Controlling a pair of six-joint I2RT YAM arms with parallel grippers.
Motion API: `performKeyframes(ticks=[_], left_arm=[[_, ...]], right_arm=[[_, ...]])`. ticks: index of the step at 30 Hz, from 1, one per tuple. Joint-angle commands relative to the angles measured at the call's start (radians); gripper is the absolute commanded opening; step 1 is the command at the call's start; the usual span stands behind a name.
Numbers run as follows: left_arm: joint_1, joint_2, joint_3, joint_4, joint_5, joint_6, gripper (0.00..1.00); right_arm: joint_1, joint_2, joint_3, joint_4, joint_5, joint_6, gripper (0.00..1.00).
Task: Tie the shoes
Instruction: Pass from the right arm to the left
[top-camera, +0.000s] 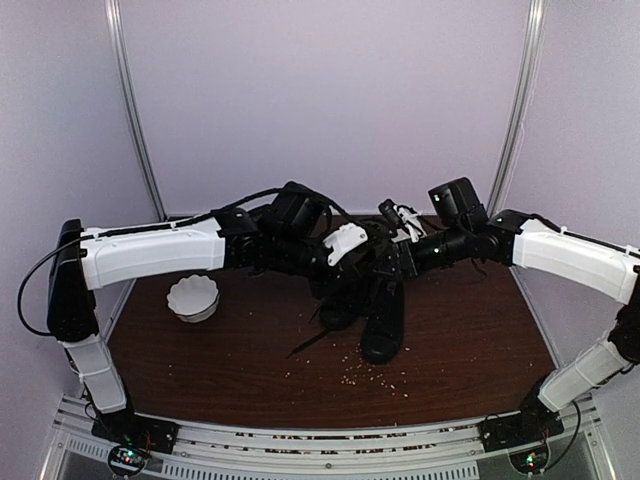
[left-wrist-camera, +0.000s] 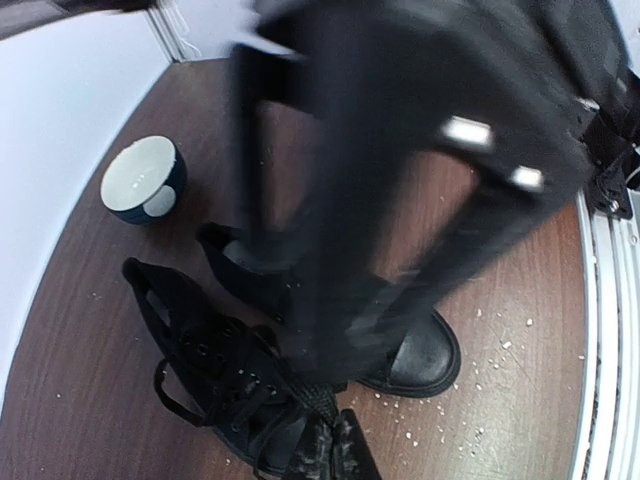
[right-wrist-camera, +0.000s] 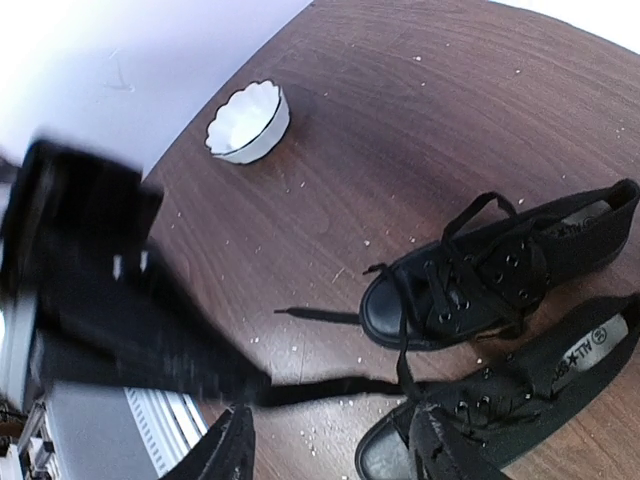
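Two black lace-up shoes (top-camera: 385, 320) lie side by side mid-table, toes toward the near edge. In the left wrist view one shoe (left-wrist-camera: 215, 370) lies with loose laces and the other's toe (left-wrist-camera: 425, 355) shows beside it. My left gripper (left-wrist-camera: 335, 445) is shut on a black lace (left-wrist-camera: 322, 402) just above the shoes. In the right wrist view that lace (right-wrist-camera: 330, 388) runs taut from the blurred left gripper to the nearer shoe (right-wrist-camera: 520, 400). The far shoe (right-wrist-camera: 500, 270) lies behind. My right gripper (right-wrist-camera: 330, 450) is half open and empty beside this lace.
A white scalloped bowl (top-camera: 193, 297) stands left of the shoes, also in the right wrist view (right-wrist-camera: 248, 122). A dark blue bowl with a white inside (left-wrist-camera: 143, 180) stands near the back wall. Crumbs (top-camera: 375, 375) dot the brown table. Both arms meet above the shoes.
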Motion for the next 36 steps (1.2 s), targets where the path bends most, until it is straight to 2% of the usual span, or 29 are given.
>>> performKeyframes(ticks=[1,10,16,18,22,24,28,30,31,33,36], left_arm=[[0.029,0.010,0.042,0.059,0.024,-0.018,0.00],[0.034,0.007,0.049,0.051,0.040,-0.004,0.00],[0.035,0.010,0.055,0.051,0.041,0.000,0.00],[0.036,0.011,0.057,0.047,0.044,0.001,0.00],[0.037,0.015,0.062,0.034,0.046,0.005,0.00],[0.038,0.016,0.065,0.030,0.048,0.005,0.00],[0.045,0.012,0.075,0.016,0.058,0.007,0.00],[0.049,0.004,0.069,0.006,0.077,0.029,0.37],[0.050,-0.006,0.060,0.003,0.084,0.052,0.48],[0.050,-0.038,0.020,0.017,0.098,0.123,0.55],[0.050,-0.092,-0.071,0.094,0.108,0.211,0.56]], right_arm=[[-0.001,-0.076,-0.121,0.196,-0.070,-0.097,0.50],[-0.001,0.011,-0.134,0.319,0.002,-0.176,0.49],[0.002,0.088,-0.105,0.344,-0.045,-0.172,0.46],[0.002,0.089,-0.116,0.370,-0.045,-0.156,0.39],[0.002,0.066,-0.154,0.432,-0.050,-0.125,0.11],[0.004,0.043,-0.184,0.473,-0.054,-0.109,0.00],[0.000,-0.011,-0.243,0.485,-0.012,-0.074,0.00],[-0.006,-0.025,-0.254,0.466,-0.006,-0.033,0.00],[-0.008,-0.027,-0.256,0.456,-0.005,-0.005,0.00],[-0.017,-0.021,-0.253,0.436,0.018,0.055,0.00],[-0.056,0.000,-0.251,0.430,0.034,0.170,0.00]])
